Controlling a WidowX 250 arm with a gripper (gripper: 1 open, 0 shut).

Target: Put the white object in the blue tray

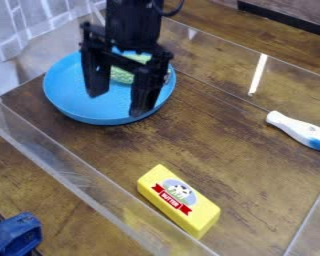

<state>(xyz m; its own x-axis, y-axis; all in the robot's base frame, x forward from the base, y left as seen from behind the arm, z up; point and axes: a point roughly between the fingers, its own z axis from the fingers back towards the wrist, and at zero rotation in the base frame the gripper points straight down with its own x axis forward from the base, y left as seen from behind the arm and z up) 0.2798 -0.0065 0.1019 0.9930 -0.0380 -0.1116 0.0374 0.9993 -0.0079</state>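
camera view | gripper (124, 88) spread, empty, above blue tray (69, 98) | white object (299, 130) on table, well apart | pick and place both left

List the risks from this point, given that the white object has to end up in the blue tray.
1. The open claw hangs over the blue tray, while the white object lies far off at the right edge: a long reach is still to come.
2. A green item already sits in the tray and could be knocked.
3. The white object lies near the clear wall, leaving little room for the fingers.
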